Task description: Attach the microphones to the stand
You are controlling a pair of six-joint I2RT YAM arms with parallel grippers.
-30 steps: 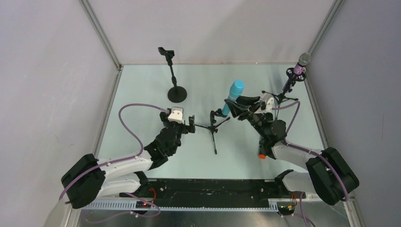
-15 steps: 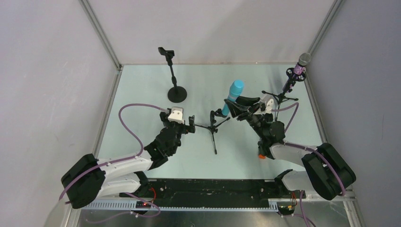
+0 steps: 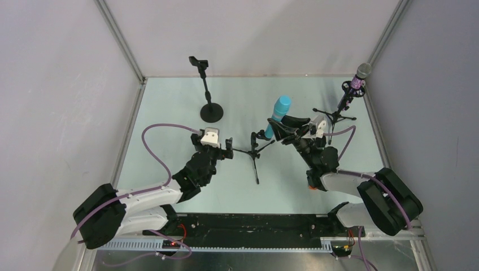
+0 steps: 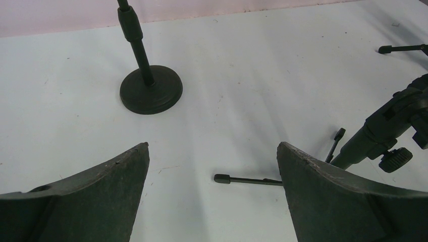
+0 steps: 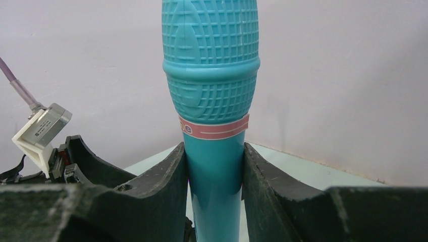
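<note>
Right gripper: clenched on the plain turquoise plastic stick microphone, one finger pressed against each side of the body below the pink band. The microphone stands nearly upright, with its ribbed head above the fingers. In the top view its lower end meets the clip of the black tripod stand at table centre; whether it is seated cannot be told.

Left gripper: released, jaws wide apart, holding nothing. It is held well above the pale table, just left of the tripod stand and well clear of the turquoise microphone.

The black round-base stand is beyond the left gripper. The purple glittery microphone with silver mesh head sits in a second tripod stand at the far right corner. An orange microphone end lies beside the right arm, its body hidden.
</note>
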